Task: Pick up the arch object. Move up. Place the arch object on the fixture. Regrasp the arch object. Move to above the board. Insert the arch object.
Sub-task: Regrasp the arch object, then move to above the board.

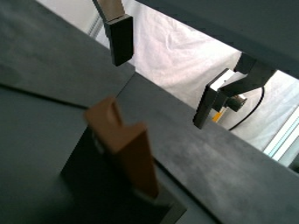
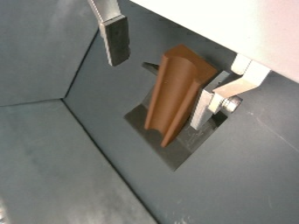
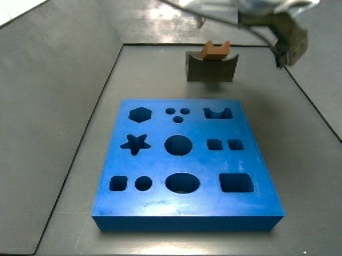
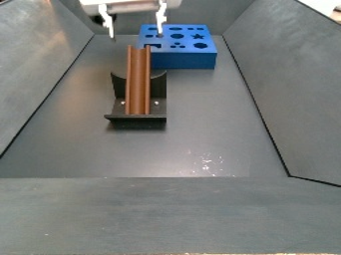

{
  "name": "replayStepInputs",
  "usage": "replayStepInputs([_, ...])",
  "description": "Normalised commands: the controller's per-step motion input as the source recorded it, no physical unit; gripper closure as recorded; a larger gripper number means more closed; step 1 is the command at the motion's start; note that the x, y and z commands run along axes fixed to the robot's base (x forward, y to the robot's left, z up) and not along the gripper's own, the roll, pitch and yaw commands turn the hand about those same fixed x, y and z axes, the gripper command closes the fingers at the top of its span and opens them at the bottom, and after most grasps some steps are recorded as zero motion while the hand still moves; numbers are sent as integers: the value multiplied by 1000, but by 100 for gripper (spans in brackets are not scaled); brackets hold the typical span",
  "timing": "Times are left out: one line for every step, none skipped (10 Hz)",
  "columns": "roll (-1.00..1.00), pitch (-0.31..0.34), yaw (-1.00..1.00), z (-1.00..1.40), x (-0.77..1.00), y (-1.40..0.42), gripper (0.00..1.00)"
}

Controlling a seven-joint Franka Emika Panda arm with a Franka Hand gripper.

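1. We find the floor [image 4: 200,139] of the work area to be flat, dark grey and matte.
2. We note sloping grey side walls [image 4: 47,80] rising on either side in a side view, forming a trough.
3. A seam [image 2: 93,144] runs where panels meet (visible in a wrist view).
4. We observe a white sheet [image 1: 176,52] beyond the enclosure edge, brightly lit.
5. Small glints [image 4: 206,159] mark the floor.

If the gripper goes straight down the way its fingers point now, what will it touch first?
Most likely the top end of the arch object, which stands upright on the fixture. The gripper hangs open above it, fingers apart and holding nothing. Exact alignment is hard to judge.
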Motion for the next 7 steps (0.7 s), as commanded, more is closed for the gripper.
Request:
replayStepInputs([71, -52, -3, -883, 106, 17, 0])
replayStepInputs([73, -36, -11, -717, 98, 8, 0])
replayStepInputs([75, -24, -13, -609, 93, 2, 0])
replayStepInputs([77, -3, -11, -399, 89, 0, 0])
replayStepInputs([72, 13, -3, -198, 87, 0, 0])
replayStepInputs([0, 0, 0, 0, 0, 0, 100])
replayStepInputs([-95, 367, 91, 1000, -141, -161, 100])
